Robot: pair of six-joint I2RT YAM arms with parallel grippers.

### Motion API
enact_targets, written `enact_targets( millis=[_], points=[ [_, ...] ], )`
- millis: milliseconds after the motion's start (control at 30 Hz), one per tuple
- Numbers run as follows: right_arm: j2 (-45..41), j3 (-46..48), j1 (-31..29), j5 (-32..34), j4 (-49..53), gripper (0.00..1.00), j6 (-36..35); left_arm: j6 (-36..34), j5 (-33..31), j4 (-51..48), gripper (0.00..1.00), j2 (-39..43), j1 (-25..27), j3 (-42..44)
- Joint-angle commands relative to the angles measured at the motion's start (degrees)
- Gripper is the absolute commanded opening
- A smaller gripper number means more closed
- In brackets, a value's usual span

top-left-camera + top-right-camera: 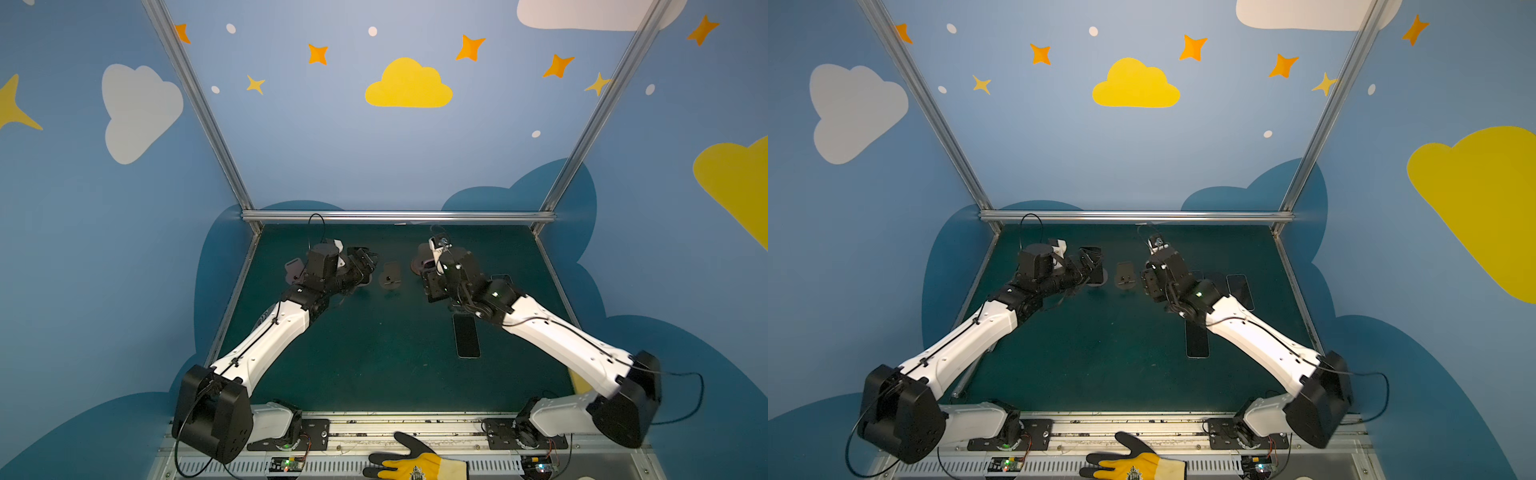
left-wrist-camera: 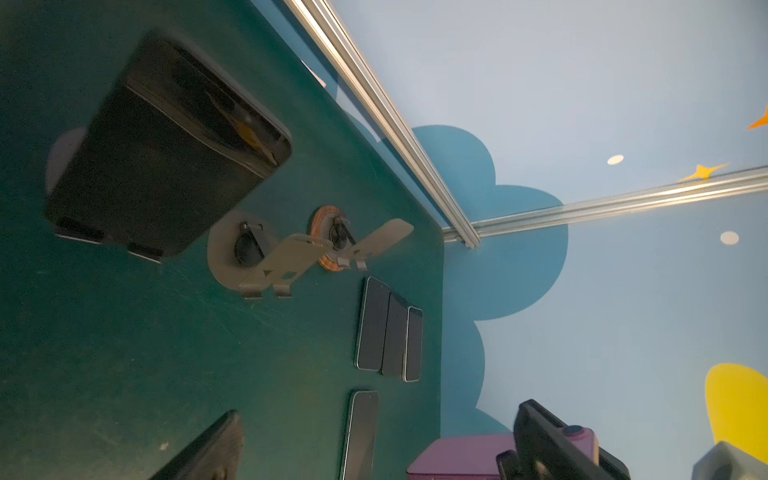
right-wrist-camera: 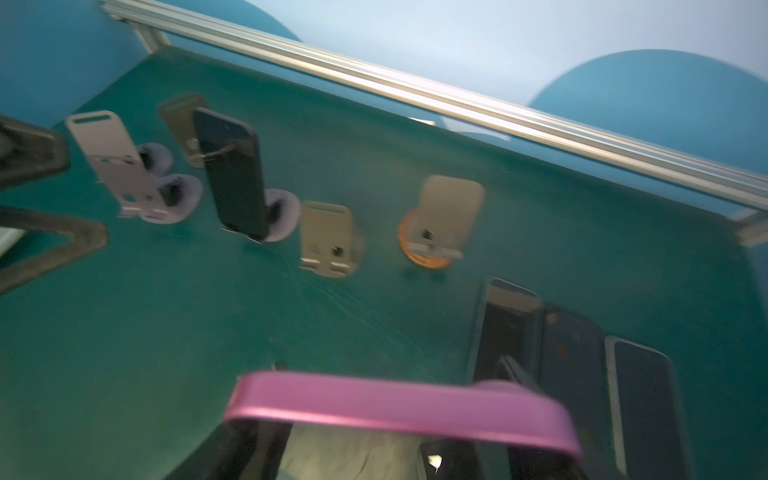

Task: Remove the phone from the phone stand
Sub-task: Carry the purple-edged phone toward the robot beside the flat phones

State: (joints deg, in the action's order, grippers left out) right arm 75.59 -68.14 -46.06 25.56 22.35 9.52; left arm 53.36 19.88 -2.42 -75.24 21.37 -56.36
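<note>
A dark phone point(image 2: 166, 153) point(image 3: 235, 174) leans upright in a phone stand with a lilac base point(image 3: 282, 216). My left gripper point(image 1: 365, 261) point(image 2: 382, 457) hangs open just beside it, turned on its side, with nothing between its fingers point(image 2: 208, 449). My right gripper point(image 1: 1148, 282) point(image 3: 345, 453) is shut on a pink-purple phone point(image 3: 399, 409) point(image 2: 461, 457). It holds that phone above the green table point(image 1: 374, 353), apart from every stand. In the top left view the left arm hides most of the dark phone.
Several empty stands stand in a row near the back, among them a grey one point(image 1: 390, 276) point(image 3: 328, 239) and an orange-based one point(image 3: 440, 220) point(image 2: 332, 241). Three phones lie flat at the right point(image 3: 573, 357) point(image 2: 390, 332), another nearer the front point(image 1: 467, 336). A glove rests on the front rail.
</note>
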Motion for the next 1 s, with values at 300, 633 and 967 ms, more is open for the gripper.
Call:
enact_targets(
  millis=[300, 633, 967],
  points=[
    [-29.12, 18.19, 6.02, 12.38, 18.20, 0.62, 3.16, -2.28, -0.32, -0.13, 1.00, 1.82, 5.68, -2.09],
    [-26.34, 23.48, 15.52, 8.01, 18.07, 0.61, 7.97, -2.01, 0.31, -0.49, 1.00, -0.40, 6.76, -2.26],
    [-19.62, 25.20, 21.59, 2.85, 12.55, 0.60, 8.40, -0.98, 1.13, -0.13, 1.00, -1.21, 6.79, -2.18]
  ],
)
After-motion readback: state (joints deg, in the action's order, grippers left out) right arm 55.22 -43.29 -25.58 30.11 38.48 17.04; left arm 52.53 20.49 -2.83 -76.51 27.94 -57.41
